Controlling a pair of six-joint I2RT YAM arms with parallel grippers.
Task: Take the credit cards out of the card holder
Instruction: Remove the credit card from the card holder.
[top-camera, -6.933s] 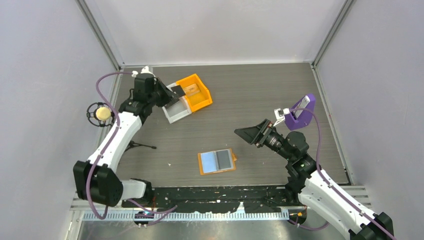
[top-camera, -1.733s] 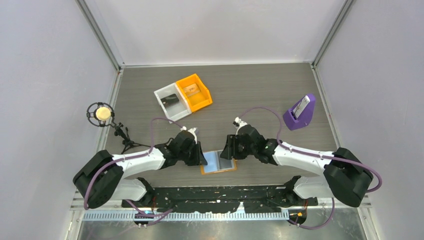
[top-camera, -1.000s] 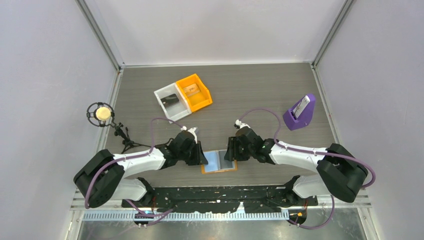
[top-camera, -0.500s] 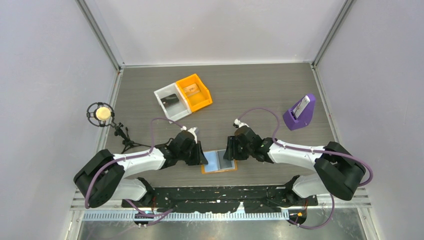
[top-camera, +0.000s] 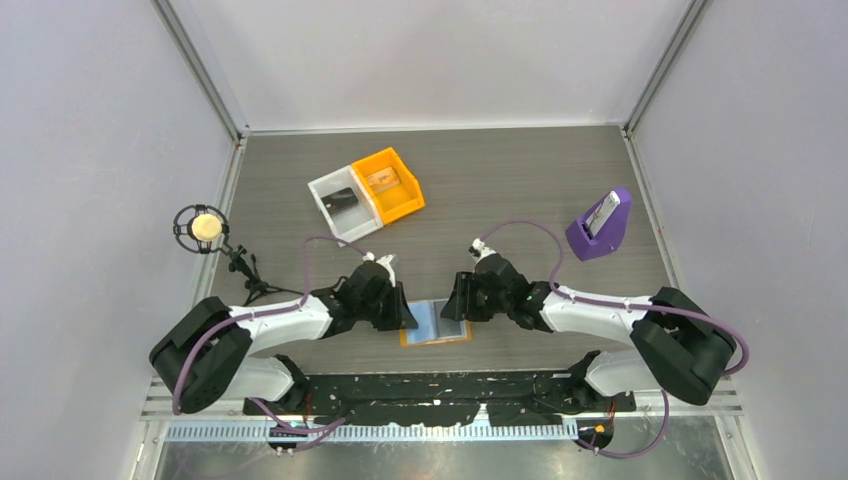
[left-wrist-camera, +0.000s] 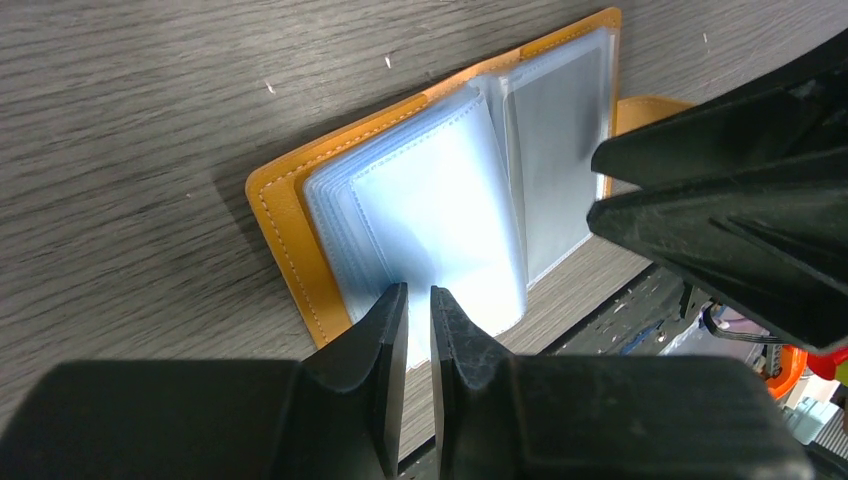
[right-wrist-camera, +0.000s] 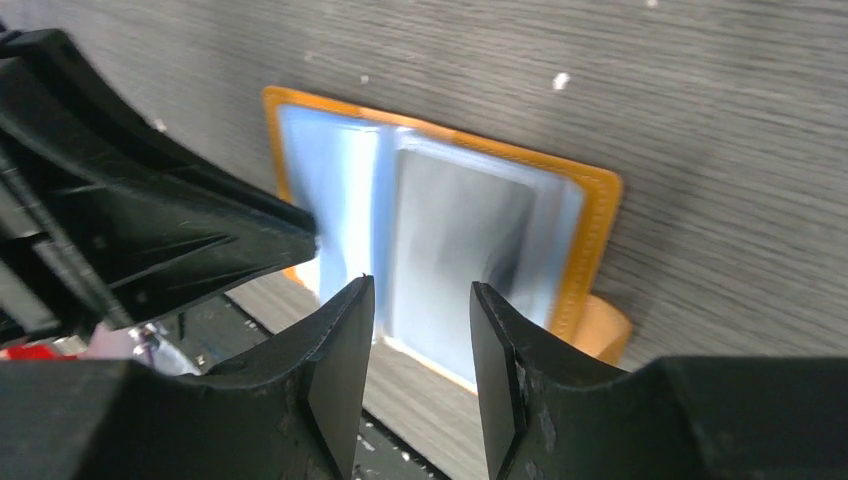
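Card holder open, near edge under both grippers

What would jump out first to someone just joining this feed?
The open orange card holder lies near the front edge, both pincers crowded onto it. The left pincer looks nearly closed just above a blue sleeve; the right pincer hangs open over the grey pocket. An orange bin and purple stand sit farther back.

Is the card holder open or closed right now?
Open. The card holder lies spread on the table, orange cover down, with its clear pocket pages facing up on both sides of the spine.
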